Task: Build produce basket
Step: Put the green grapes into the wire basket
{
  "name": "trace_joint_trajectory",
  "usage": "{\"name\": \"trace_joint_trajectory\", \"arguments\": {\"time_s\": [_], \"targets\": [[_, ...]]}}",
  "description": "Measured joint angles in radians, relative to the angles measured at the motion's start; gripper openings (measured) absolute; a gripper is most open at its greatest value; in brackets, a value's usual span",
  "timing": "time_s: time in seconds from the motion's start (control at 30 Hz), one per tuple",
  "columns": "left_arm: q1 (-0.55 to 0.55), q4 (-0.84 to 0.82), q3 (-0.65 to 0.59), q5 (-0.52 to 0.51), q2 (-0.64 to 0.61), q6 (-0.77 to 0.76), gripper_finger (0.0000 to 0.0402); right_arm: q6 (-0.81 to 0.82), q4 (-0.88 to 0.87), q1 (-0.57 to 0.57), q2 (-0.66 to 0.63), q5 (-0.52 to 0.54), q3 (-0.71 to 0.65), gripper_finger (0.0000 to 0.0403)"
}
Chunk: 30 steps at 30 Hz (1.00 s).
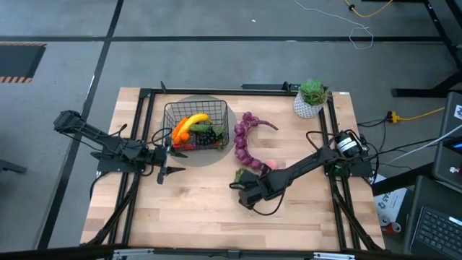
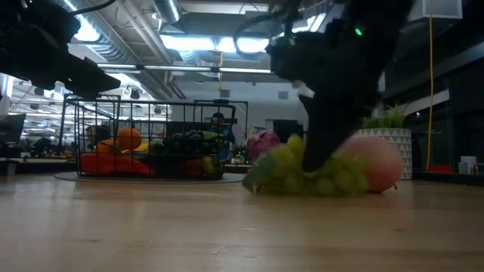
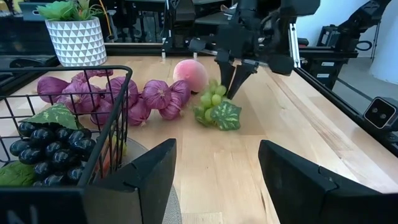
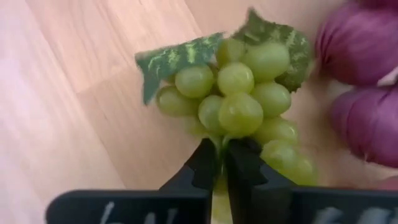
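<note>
While the left gripper waits open just beside the basket, we see the right gripper closed on the green grapes, which lie on the table near the purple bulbs and the peach.

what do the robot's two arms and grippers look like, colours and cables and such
Both arms are dark, near black, built of jointed segments. The left gripper ends in two broad, flat, dark fingers. The right gripper has narrow black fingertips, and black cables loop beside that arm. A white label sits near the right arm's base.
</note>
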Motion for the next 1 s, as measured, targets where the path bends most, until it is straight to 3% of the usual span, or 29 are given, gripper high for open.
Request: {"name": "trace_joint_trajectory", "arguments": {"time_s": [0.3,0.5,0.83,1.0], "targets": [[0.000,0.000,0.000,0.000,0.000,0.000,0.0225,-0.100,-0.273,0.018,-0.002,0.102,0.309,0.0007],[0.000,0.000,0.000,0.000,0.000,0.000,0.0225,-0.180,-0.396,0.030,-0.004,0.251,0.493,0.0011],[0.000,0.000,0.000,0.000,0.000,0.000,0.0225,-0.449,-0.283,0.005,-0.005,0.474,0.629,0.0011],[0.000,0.000,0.000,0.000,0.000,0.000,0.0225,-0.588,-0.118,-0.055,-0.005,0.465,0.629,0.0012]]}}
